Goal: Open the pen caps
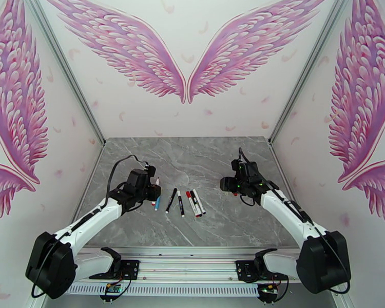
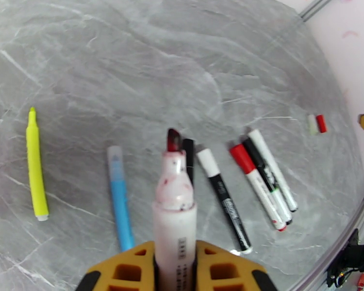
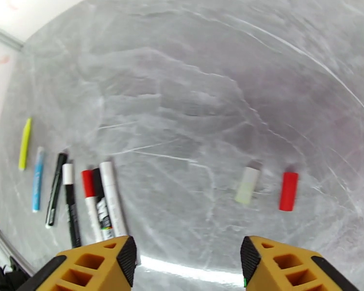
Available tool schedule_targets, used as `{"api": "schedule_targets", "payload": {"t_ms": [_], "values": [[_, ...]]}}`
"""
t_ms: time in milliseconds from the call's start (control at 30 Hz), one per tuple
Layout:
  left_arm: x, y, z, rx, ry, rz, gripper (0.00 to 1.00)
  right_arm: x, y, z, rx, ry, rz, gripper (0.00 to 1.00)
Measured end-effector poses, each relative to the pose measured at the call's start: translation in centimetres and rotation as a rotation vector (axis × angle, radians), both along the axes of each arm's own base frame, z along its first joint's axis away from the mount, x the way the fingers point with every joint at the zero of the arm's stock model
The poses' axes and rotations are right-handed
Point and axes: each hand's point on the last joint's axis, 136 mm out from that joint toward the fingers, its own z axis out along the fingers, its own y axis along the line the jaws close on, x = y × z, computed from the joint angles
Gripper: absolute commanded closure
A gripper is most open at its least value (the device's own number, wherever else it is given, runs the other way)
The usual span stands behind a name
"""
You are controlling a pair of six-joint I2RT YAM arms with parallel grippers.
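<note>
Gripping an uncapped red-tipped pen (image 2: 174,209) in your left pincer (image 2: 174,260), right pincer (image 3: 187,263) spread open over the loose red cap (image 3: 288,191) and white cap (image 3: 247,185), you have the other pens (image 1: 181,202) lying on the table (image 1: 192,160) between both arms, barrels pointing away, nearer your left.

Bright, even, diffuse light, faint soft shadows beside the pen caps (image 3: 289,191), white glare band on the marble tabletop (image 3: 191,141), wrist views bowed at edges, mildly soft.

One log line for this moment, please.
left gripper: holds uncapped pen | right gripper: open | red cap, pale cap: on table
</note>
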Motion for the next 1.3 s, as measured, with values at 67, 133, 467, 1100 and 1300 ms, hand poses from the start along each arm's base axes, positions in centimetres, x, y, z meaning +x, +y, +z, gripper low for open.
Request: {"api": "schedule_targets", "payload": {"t_ms": [67,133,467,1100,1300], "values": [[0.7,0.9,-0.5,0.052,0.003,0.029,0.99,-0.8,1.2,0.9,0.036,-0.035,0.043,0.16],[1.5,1.7,-0.8,0.093,0.001,0.054,0.99,-1.6,2.3,1.8,0.067,-0.064,0.081,0.09],[5.1,3.3,-4.0,0.224,0.048,0.116,0.97,-3.9,5.1,5.6,0.158,-0.180,0.207,0.01],[9.8,4.7,-7.4,0.378,0.119,0.156,0.94,-4.5,6.1,6.2,0.216,-0.206,0.243,0.01],[9.6,5.2,-9.1,0.419,0.166,0.161,0.93,-4.5,6.5,6.3,0.230,-0.209,0.243,0.01]]}}
